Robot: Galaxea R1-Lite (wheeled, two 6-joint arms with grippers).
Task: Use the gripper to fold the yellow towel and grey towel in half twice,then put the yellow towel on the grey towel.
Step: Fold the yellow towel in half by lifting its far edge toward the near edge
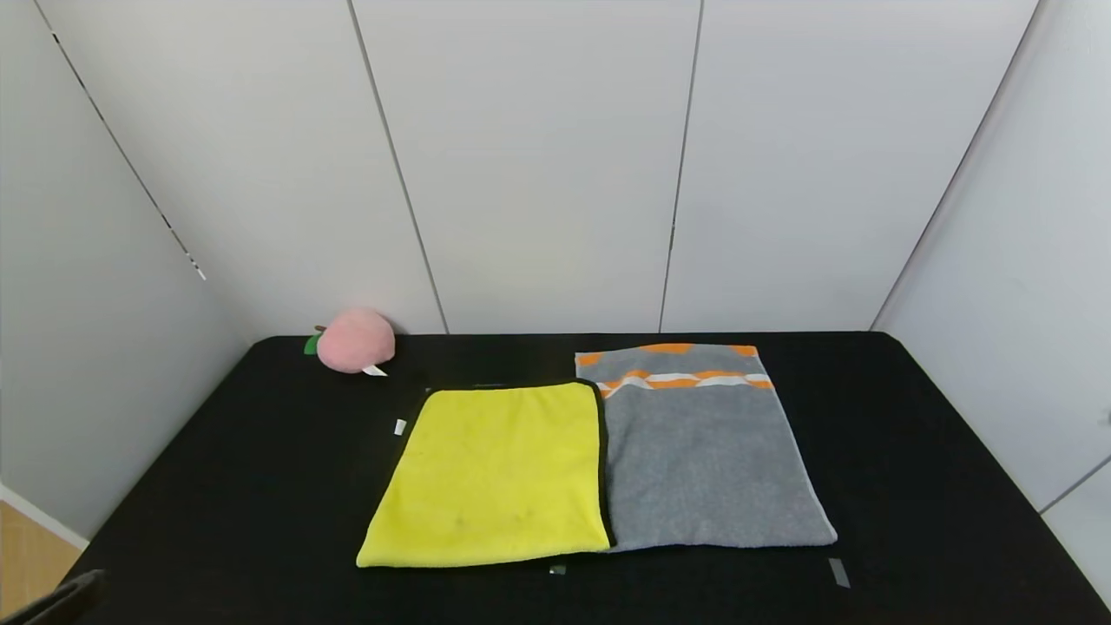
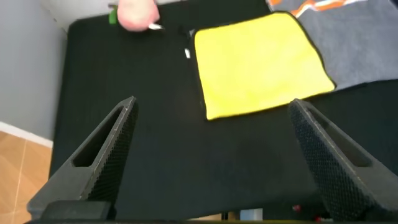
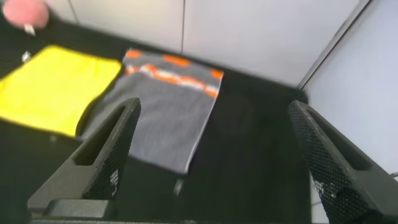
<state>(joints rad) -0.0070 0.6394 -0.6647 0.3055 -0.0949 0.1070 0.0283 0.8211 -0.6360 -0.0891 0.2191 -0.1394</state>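
Yellow towel [image 1: 490, 473] flat, unfolded, mid black table [image 1: 217, 486]. Grey towel [image 1: 707, 451] flat beside it on robot's right, striped end at far side; yellow's edge overlaps grey's. Pink plush peach [image 1: 354, 340] at far left corner. Left gripper [image 2: 211, 134] hovering near-left of yellow towel, fingers spread wide, nothing held. Right gripper [image 3: 214, 134] above table's right side, fingers spread, empty.

Each pincer [image 2: 211, 124] has two black wedge-shaped fingers [image 2: 102, 149] with dimpled mesh-like inner pads (matte plastic throughout).
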